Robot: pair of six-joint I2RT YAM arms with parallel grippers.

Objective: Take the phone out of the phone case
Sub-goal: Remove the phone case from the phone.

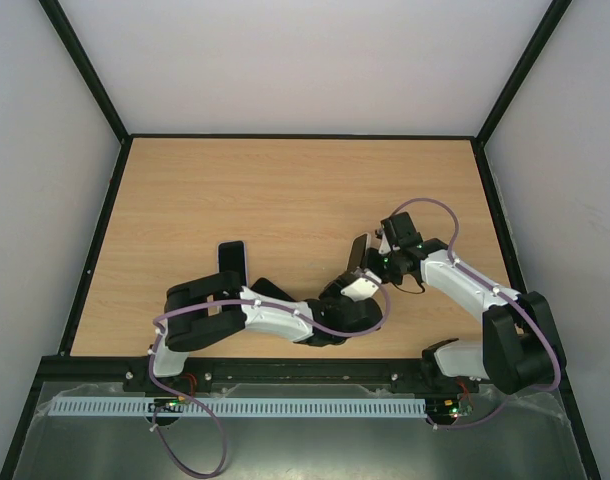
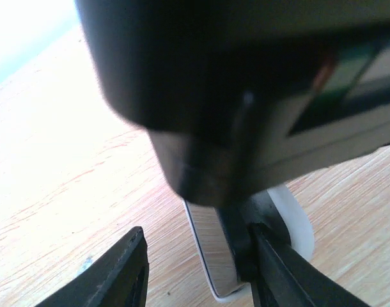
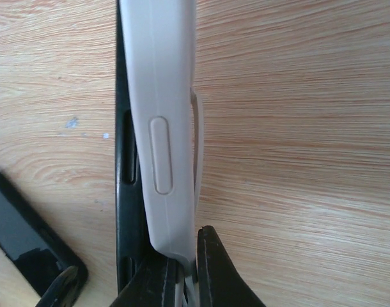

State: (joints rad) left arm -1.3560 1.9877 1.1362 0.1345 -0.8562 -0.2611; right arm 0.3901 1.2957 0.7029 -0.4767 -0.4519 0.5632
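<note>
The pale phone case [image 3: 162, 128] stands on its edge above the table, its side button facing the right wrist camera. The black phone [image 3: 124, 166] sits against its left side, its dark edge partly clear of the case. My right gripper [image 3: 185, 256] is shut on the case's lower end. In the top view the pair [image 1: 359, 252] is held at mid-table between both wrists. My left gripper [image 2: 195, 233] is open around the phone's end [image 2: 214, 256], with the white case rim [image 2: 298, 220] behind it. Its right finger [image 2: 281, 275] is close to the phone and its left finger [image 2: 121, 275] stands well apart.
A second plain black phone [image 1: 231, 257] lies flat on the wooden table to the left; it also shows in the right wrist view [image 3: 29, 246]. The right wrist body [image 2: 233, 83] fills the top of the left wrist view. Black strips edge the table [image 1: 285, 180].
</note>
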